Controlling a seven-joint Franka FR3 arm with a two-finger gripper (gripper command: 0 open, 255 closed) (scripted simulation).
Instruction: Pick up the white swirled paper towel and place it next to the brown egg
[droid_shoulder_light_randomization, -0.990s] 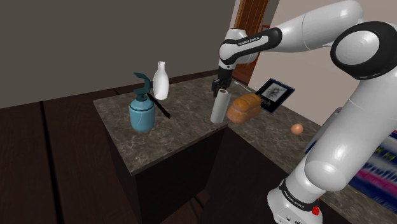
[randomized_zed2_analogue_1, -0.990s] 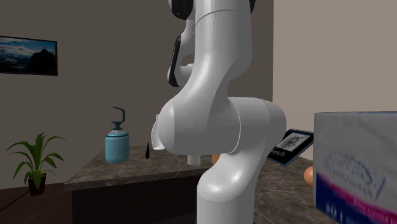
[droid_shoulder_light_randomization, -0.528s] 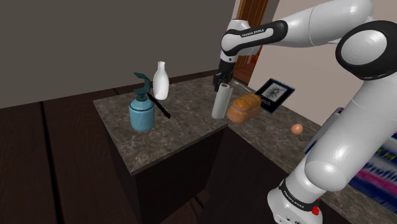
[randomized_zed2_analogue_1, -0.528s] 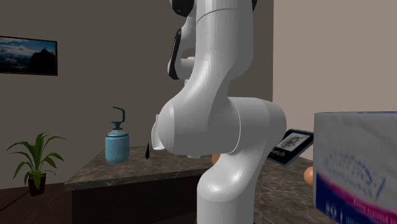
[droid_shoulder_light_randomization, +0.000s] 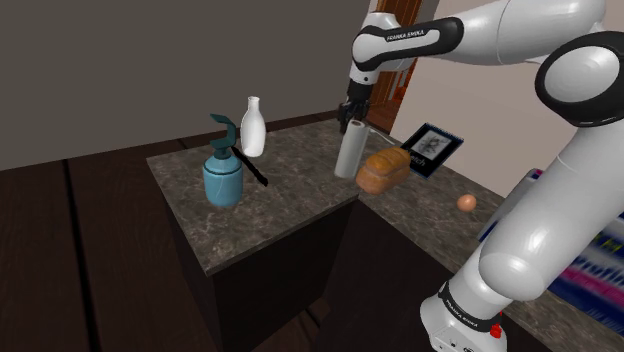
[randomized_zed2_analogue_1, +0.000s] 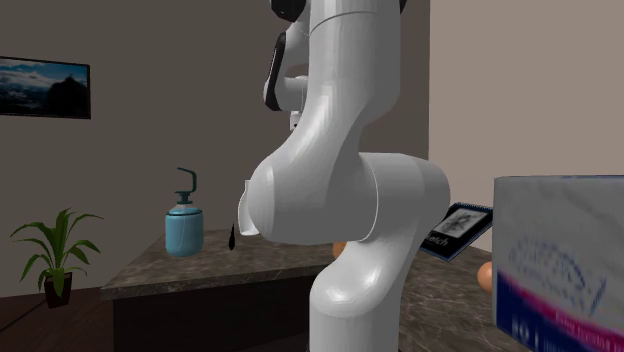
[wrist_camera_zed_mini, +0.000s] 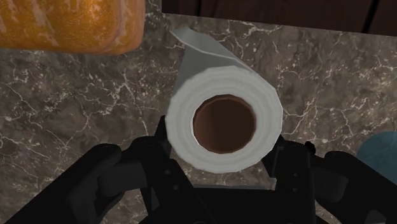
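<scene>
The black end effector (wrist_camera_zed_mini: 222, 141) clamps the white, brown-cored paper towel roll (droid_shoulder_light_randomization: 349, 152) upright beside a crusty orange loaf (droid_shoulder_light_randomization: 383, 170), over the veined dark stone desk (droid_shoulder_light_randomization: 270, 215). The white arm (droid_shoulder_light_randomization: 412, 36) reads "FRANKA EMIKA".

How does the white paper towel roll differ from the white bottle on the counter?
The paper towel roll is clasped at its top by the gripper; the white bottle stands free on the counter. The roll is a straight cylinder with a hollow brown core; the bottle narrows to a thin neck. Both are white and roughly upright.
</scene>
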